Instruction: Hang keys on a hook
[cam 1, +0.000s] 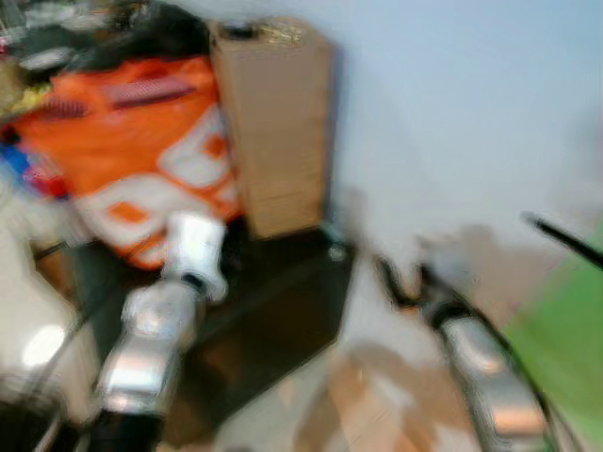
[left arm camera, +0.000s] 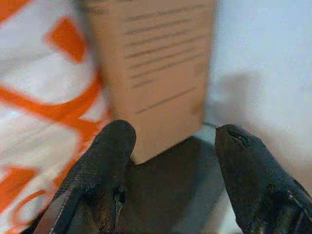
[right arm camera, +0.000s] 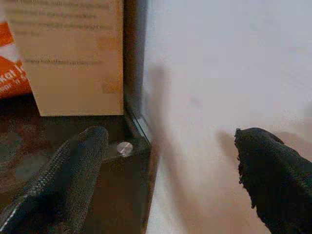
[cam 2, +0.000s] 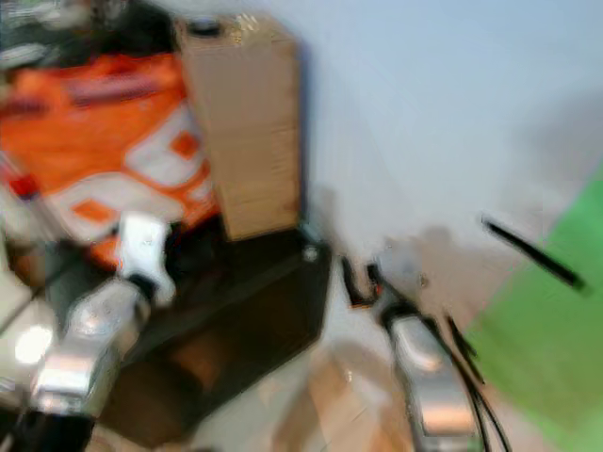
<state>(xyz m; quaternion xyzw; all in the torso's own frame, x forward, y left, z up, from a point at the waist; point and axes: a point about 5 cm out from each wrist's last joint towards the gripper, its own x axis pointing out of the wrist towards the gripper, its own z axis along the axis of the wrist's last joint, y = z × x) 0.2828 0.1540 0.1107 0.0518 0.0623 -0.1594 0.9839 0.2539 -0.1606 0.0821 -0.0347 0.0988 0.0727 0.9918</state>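
A pale smooth wall rises behind a dark glossy surface carrying a crinkled orange-and-white bag and a tall matte cardboard box. Both the left pincer and right pincer gape empty; keys and hook can't be made out, so I judge all remains undone
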